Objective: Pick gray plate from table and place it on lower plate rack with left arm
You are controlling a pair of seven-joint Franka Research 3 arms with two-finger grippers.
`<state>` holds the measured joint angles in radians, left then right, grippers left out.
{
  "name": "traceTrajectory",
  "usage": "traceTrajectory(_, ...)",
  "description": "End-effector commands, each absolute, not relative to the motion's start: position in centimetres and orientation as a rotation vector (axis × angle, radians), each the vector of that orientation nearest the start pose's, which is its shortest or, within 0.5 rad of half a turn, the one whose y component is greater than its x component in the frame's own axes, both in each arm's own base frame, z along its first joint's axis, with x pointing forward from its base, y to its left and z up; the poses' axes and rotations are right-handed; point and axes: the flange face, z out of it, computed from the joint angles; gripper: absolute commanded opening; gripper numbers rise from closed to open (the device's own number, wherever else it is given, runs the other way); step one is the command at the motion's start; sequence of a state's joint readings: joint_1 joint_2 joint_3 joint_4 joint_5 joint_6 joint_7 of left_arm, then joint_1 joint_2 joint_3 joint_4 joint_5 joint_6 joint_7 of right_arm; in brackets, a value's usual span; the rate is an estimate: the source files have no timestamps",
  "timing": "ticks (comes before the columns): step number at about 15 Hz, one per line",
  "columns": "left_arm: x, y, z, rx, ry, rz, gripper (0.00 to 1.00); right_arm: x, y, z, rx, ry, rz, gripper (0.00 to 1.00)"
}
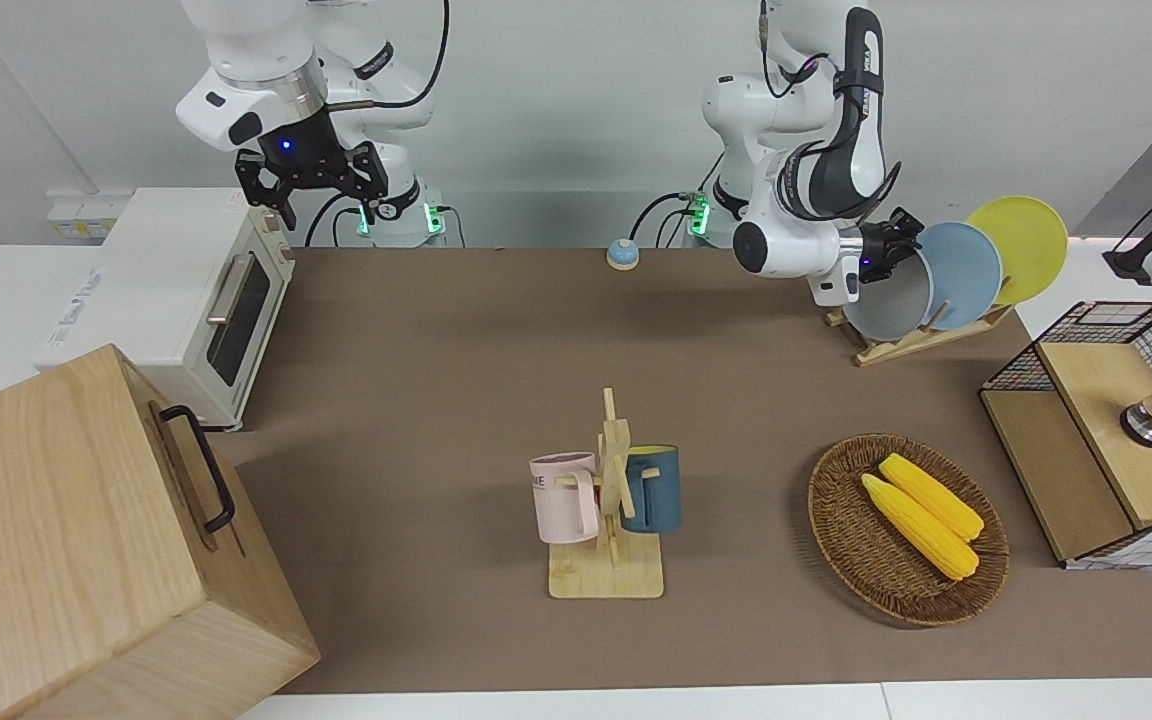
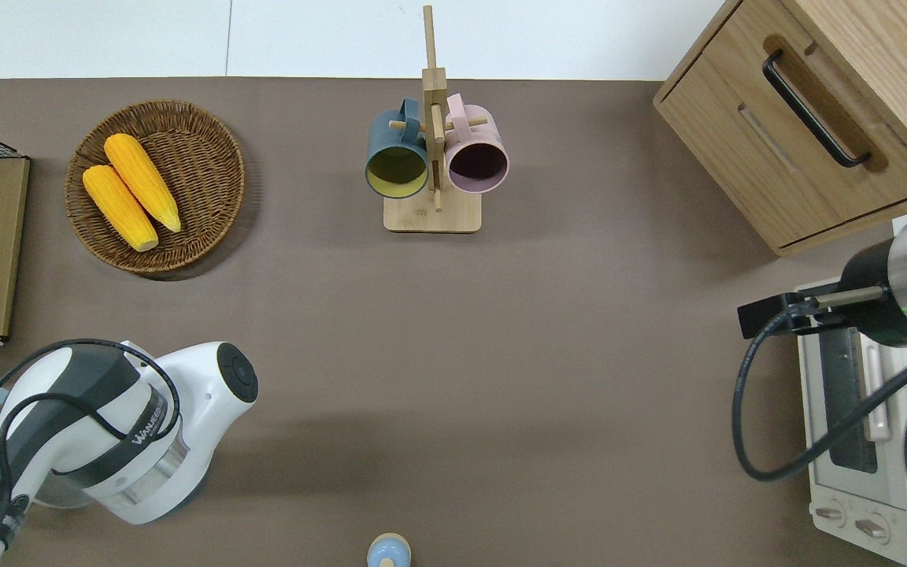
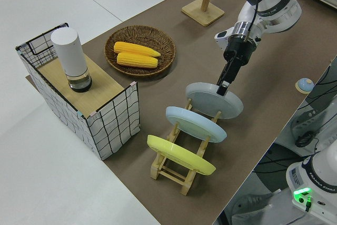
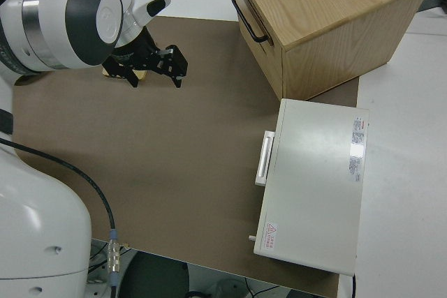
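The gray plate [image 3: 216, 103] stands tilted at the lowest slot of the light-wood plate rack [image 3: 171, 168], next to a sky-blue plate [image 3: 196, 124] and a yellow plate [image 3: 180, 155]. My left gripper [image 3: 225, 85] is shut on the gray plate's upper rim. In the front view the gray plate [image 1: 888, 302] leans on the rack [image 1: 898, 346] with the left gripper [image 1: 880, 259] at its top edge. The rack stands on the brown table [image 1: 456, 360] at the left arm's end, near the robots. The right gripper [image 1: 308, 188] is parked, open and empty.
A mug tree [image 1: 608, 520] with a pink and a blue mug stands mid-table. A wicker basket [image 1: 841, 540] holds two corn cobs. A wire-sided shelf [image 1: 1096, 440], a toaster oven [image 1: 186, 290], a wooden cabinet [image 1: 76, 540] and a small blue bell [image 1: 622, 254] are also there.
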<state>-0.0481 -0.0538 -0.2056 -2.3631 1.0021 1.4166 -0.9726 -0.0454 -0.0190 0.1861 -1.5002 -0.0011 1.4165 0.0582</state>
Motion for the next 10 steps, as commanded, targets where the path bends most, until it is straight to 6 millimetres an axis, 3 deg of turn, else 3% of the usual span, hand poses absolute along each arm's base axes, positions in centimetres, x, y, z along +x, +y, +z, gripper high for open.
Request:
traceTrajectory(1,42.5,-0.9,35.5,-1.803,-0.331,0.080,0.40,52.5,7.5,65.7,-3.139,-0.124,0.112,0.987)
traceTrajectory(4,42.7,-0.9,35.4,-1.805,-0.321,0.088,1.00,52.5,7.5,65.7,-3.139,-0.124,0.112,0.987)
traceTrajectory(7,43.0,-1.0,35.9,-1.813,-0.324,0.083,1.00,52.5,7.5,65.7,-3.139,-0.124,0.112,0.987)
traceTrajectory(10,44.5,-1.7,38.1,-1.861,-0.333,0.080,1.00,52.5,7.5,65.7,-3.139,-0.124,0.112,0.990)
